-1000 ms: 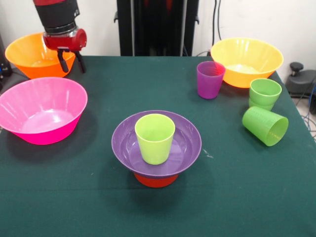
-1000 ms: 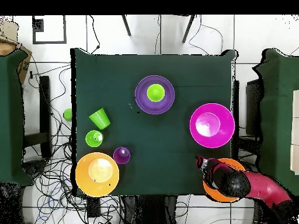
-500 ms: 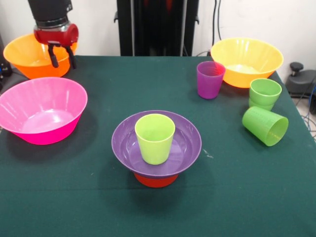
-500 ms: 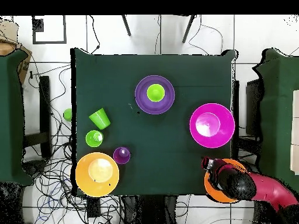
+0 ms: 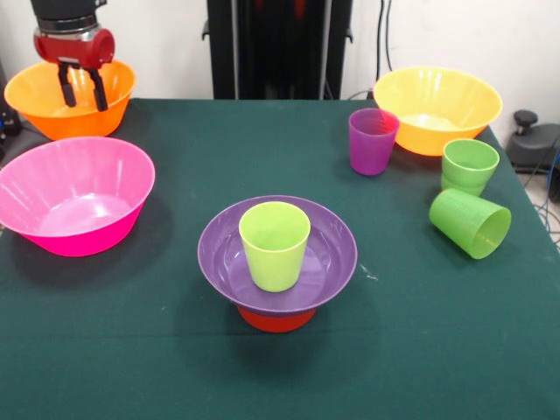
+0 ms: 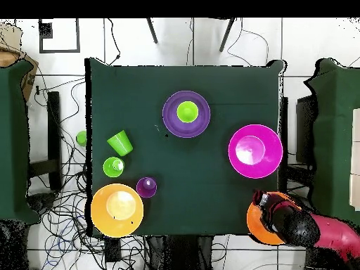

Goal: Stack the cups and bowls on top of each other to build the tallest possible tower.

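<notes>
The tower stands mid-table: a small red bowl (image 5: pixel 276 320) upside down, a purple bowl (image 5: pixel 331 254) on it, and a yellow-green cup (image 5: pixel 275 245) upright inside. My gripper (image 5: pixel 81 93) is open and empty, hanging over the orange-yellow bowl (image 5: pixel 44 118) at the far left corner; in the overhead view the gripper (image 6: pixel 259 200) is over that bowl's rim (image 6: pixel 252 226). The pink bowl (image 5: pixel 74 197) sits in front of it. A purple cup (image 5: pixel 372 140), an upright green cup (image 5: pixel 469 164) and a green cup on its side (image 5: pixel 470 223) are at the right.
A second orange-yellow bowl (image 5: pixel 437 107) stands at the far right corner. In the overhead view a small green thing (image 6: pixel 81 138) lies off the table beside its left edge, among cables. The robot's black pedestal (image 5: pixel 278 48) is behind the table.
My gripper has moved left and away from the table's middle, from the bowl's inner rim to over the bowl itself. It stays open. The far left bowl has shifted slightly left; nothing else has moved.
</notes>
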Controlling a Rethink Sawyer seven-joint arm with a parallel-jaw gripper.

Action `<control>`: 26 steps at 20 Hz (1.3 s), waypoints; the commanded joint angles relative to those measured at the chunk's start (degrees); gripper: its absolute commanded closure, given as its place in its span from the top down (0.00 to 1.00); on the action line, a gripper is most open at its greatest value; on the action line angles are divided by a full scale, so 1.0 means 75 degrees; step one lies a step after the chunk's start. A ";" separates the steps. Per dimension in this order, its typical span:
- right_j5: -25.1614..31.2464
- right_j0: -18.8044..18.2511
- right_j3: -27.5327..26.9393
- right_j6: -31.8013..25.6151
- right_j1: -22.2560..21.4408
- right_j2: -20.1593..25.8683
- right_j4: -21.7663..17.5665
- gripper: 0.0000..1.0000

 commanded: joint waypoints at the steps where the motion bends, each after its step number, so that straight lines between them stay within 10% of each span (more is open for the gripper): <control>1: 0.0416 -0.0251 0.0025 -0.0954 0.0238 -0.0012 -0.0157 1.00; 26: -0.0982 -0.1337 0.0054 -0.0591 0.2163 -0.0352 -0.1466 1.00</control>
